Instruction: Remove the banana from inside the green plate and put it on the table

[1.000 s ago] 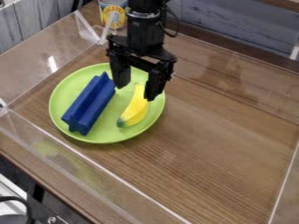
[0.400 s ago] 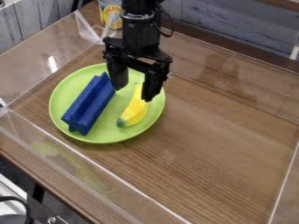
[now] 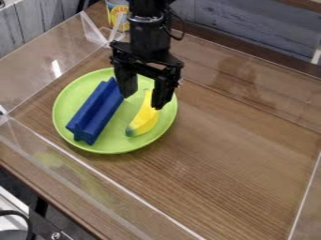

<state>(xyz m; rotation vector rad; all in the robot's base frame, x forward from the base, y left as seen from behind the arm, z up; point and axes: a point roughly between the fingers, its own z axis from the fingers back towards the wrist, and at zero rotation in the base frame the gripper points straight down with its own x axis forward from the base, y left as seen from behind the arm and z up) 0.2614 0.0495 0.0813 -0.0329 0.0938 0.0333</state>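
The yellow banana (image 3: 145, 119) lies in the right half of the green plate (image 3: 75, 86), its greenish tip toward the front. My black gripper (image 3: 145, 93) hangs straight down over the banana's far end, open, one finger on each side of that end. I cannot tell whether the fingers (image 3: 162, 92) touch the banana. The brown wood-grain table (image 3: 238, 141) stretches to the right of the plate.
A blue ridged block (image 3: 96, 106) lies in the plate's left half, close to the gripper's left finger. Clear acrylic walls (image 3: 38, 42) run around the tabletop. A yellow object (image 3: 119, 14) stands behind the arm at the back.
The gripper has shifted slightly left in the picture over the banana's far end. Its jaws stay open; banana and block have not moved.
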